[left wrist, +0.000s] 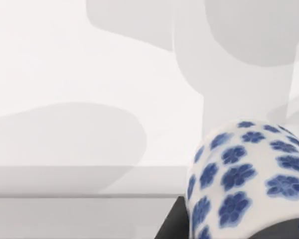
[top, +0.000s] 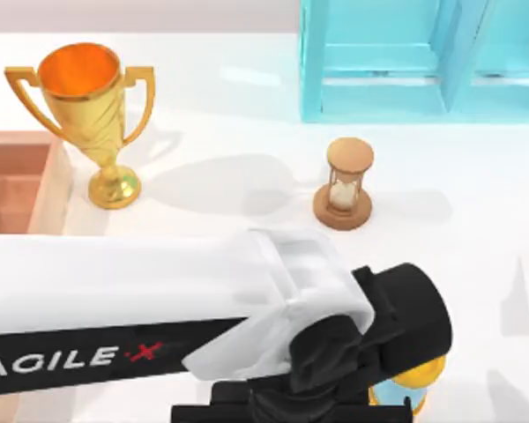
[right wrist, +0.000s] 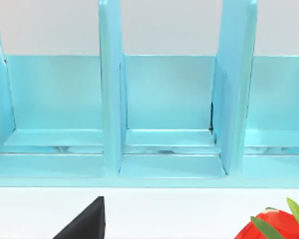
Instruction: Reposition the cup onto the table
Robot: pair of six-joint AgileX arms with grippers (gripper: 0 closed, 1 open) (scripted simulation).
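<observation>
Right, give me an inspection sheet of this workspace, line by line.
Surface: glossy white table, shadowed in places.
Job's things: cup, white with blue flowers, close under the left wrist camera; whether it rests on the table cannot be told.
Clutter: gold trophy and hourglass upright; wooden tray at the table's left edge; light-blue cylinder with yellow top beside the arm; red fruit with green leaves.
Grippers: left arm stretched across the front; right one facing the rack.
Cables: nothing seen.
Surroundings: light-blue compartment rack at the back.
</observation>
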